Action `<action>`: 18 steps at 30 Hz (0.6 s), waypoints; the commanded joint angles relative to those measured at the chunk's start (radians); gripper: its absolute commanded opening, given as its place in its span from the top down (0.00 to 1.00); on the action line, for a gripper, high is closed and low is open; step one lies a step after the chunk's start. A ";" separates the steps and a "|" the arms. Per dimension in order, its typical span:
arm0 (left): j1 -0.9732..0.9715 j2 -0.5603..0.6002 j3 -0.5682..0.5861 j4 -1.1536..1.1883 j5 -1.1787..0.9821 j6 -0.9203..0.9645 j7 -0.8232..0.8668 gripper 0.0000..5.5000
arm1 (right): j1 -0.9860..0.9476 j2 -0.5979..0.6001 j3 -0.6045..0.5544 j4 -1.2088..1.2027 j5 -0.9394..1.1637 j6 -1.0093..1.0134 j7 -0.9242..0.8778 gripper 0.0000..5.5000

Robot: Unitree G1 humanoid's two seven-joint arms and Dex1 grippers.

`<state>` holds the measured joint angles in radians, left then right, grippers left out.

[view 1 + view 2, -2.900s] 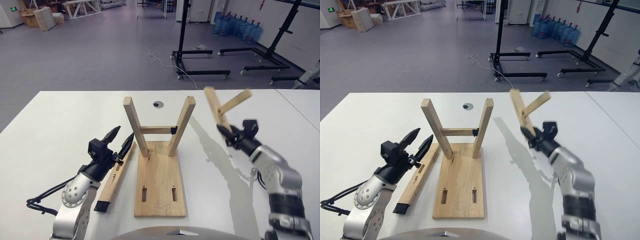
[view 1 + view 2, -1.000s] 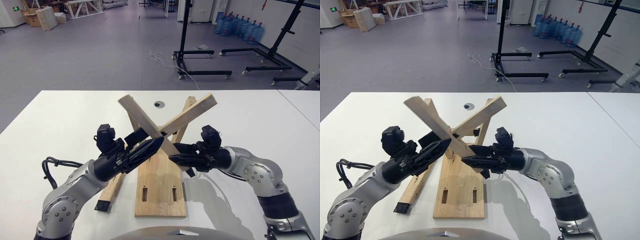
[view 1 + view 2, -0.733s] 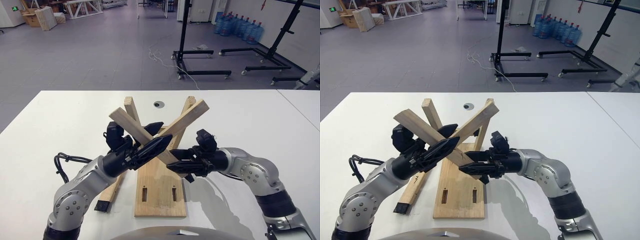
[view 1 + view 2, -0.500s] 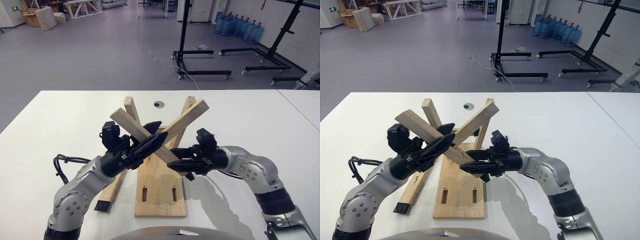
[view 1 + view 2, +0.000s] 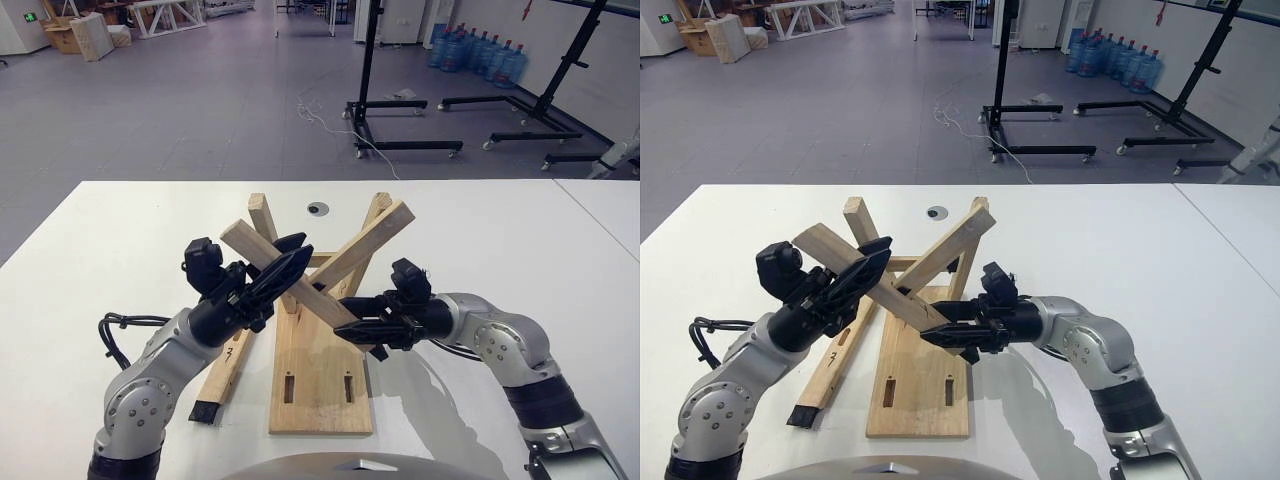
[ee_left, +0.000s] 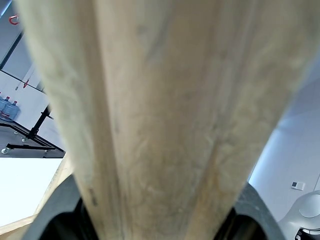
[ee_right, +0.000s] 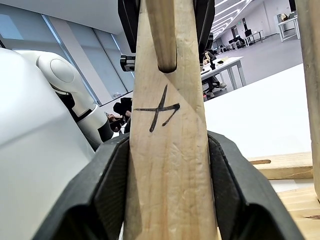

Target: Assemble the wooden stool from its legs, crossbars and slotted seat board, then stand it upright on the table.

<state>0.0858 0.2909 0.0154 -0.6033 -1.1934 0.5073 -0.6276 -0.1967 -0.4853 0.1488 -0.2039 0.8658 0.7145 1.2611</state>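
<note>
- Right gripper (image 5: 348,322), centre right of the head view: its fingers are clamped on the lower end of the held leg, which has a crossbar fitted to it. The wrist view shows both fingers pressed flat on the two sides of this cross-marked leg.
- Left gripper (image 5: 305,248), centre left: its fingers straddle the upper part of the same leg, which fills the gap between them in the wrist view. The grip is judged closed on the wood.
- The held leg hangs tilted above the seat board (image 5: 318,400), its crossbar sticking out in front of the standing leg pair (image 5: 260,208).
- The seat board lies flat at lower centre on the table (image 5: 120,250), and its near slots (image 5: 288,387) are unfilled.
- A loose bar (image 5: 222,375) lies just left of the board.
- Step in hand (judged): passing the held leg from the right gripper to the left.
- To do it well, keep the leg steady in the left gripper before the right one opens.
- Then open the right gripper and let the left arm carry the leg away.
- Avoid knocking the standing pair.
</note>
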 commanded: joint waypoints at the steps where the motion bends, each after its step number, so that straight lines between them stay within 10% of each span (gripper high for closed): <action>1: 0.005 0.005 0.005 0.012 0.002 -0.005 -0.035 0.62 | -0.037 0.003 -0.016 0.021 -0.026 -0.004 -0.035 0.63; 10: 0.009 0.085 0.158 0.005 -0.007 -0.044 -0.105 0.63 | -0.028 -0.076 -0.007 0.009 -0.113 -0.017 -0.027 0.32; 18: 0.162 0.299 0.370 -0.008 -0.078 0.037 -0.250 0.63 | 0.024 -0.231 -0.124 -0.028 -0.078 0.013 0.026 0.30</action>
<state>0.2283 0.5451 0.3694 -0.5888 -1.2502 0.5101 -0.8427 -0.1764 -0.6862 0.0577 -0.2222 0.7832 0.7191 1.2793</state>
